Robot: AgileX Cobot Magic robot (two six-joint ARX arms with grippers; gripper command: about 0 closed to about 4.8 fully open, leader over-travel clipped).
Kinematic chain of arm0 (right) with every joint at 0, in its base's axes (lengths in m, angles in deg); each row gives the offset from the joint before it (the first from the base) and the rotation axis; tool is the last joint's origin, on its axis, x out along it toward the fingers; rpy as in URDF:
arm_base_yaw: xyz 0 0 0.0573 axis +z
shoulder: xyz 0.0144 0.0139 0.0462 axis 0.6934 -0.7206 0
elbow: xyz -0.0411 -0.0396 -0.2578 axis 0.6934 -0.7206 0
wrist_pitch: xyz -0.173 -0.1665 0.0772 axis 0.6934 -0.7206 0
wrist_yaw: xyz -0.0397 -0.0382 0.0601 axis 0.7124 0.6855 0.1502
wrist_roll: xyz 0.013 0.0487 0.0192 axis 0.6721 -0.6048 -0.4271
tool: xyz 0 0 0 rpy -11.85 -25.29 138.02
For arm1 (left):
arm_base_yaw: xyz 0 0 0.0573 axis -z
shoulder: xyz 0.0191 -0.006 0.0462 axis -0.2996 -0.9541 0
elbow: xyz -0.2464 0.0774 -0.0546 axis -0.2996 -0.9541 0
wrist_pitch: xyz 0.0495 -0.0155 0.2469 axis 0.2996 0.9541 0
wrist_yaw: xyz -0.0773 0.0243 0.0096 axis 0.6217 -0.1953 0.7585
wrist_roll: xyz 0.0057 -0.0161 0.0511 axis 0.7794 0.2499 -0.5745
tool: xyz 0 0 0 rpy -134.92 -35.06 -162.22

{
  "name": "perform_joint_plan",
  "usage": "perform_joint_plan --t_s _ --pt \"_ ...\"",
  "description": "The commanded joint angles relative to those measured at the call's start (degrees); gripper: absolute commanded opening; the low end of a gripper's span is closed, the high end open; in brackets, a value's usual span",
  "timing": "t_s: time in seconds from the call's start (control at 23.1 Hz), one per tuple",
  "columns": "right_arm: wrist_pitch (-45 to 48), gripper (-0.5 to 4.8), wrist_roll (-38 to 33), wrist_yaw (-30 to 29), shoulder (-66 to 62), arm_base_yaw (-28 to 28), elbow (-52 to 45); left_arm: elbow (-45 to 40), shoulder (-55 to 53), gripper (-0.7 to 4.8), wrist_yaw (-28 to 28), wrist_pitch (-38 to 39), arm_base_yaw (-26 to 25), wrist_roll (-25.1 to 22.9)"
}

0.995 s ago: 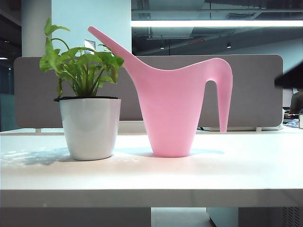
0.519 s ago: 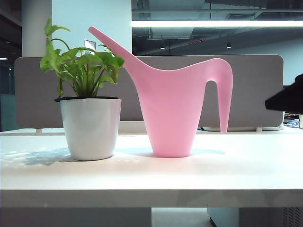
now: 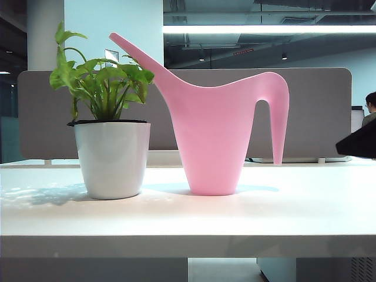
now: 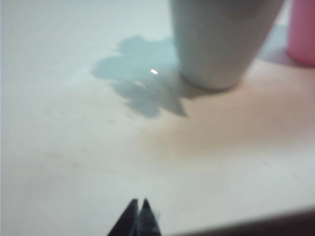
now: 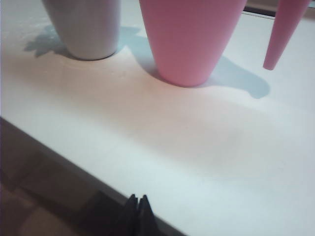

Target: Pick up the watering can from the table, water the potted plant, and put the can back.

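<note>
I am observing the watering can point(image 3: 220, 126) standing upright on the table point(image 3: 188, 217), just right of the potted plant point(image 3: 108, 117) in the exterior view, its spout slanting up over the leaves and its open-ended handle hanging clear of the tabletop. Nothing is touching it. My left gripper point(image 4: 139, 212) is hovering over the table's near part, fingertips pressed together and holding nothing, facing the white pot point(image 4: 221, 39), with a strip of the pink can point(image 4: 302, 29) beside it. My right gripper point(image 5: 138, 209) is hanging at the table's front edge, fingers likewise pressed together and empty, facing the can's base point(image 5: 189, 39). A dark shape point(image 3: 358, 142) is showing at the exterior view's right edge.
</note>
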Motion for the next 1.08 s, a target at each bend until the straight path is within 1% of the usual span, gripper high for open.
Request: perform_joint_plan --t_s 0.04,0.09,0.13,0.35,0.43,0.69,1.08 --pt "-2.3 -0.06 0.0 -2.7 0.0 0.3 -0.4 -1.5 0.0 0.03 0.1 -6.2 -6.4 0.0" --pt "-2.7 -0.06 0.0 -2.7 0.0 0.2 -0.4 -1.9 0.0 0.03 -0.3 -7.7 -7.6 0.0" --pt "-2.8 -0.06 0.0 -2.5 0.0 0.2 -0.4 -3.5 0.0 0.03 -0.7 -11.9 -8.5 -0.1" --pt "-2.9 -0.06 0.0 -1.9 0.0 0.2 -0.4 -3.4 0.0 0.03 -0.5 -12.1 -8.2 0.0" --pt "-3.8 -0.05 0.0 -0.8 0.0 0.2 -0.4 -3.4 0.0 0.03 -0.5 -12.1 -8.2 0.0" --pt "-8.1 -0.05 0.0 -0.8 0.0 0.2 -0.4 -3.4 0.0 0.03 -0.3 -12.1 -8.3 0.0" --pt "-8.2 -0.05 0.0 -0.9 0.0 0.2 -0.4 -3.4 0.0 0.03 -0.3 -12.1 -8.3 0.0"
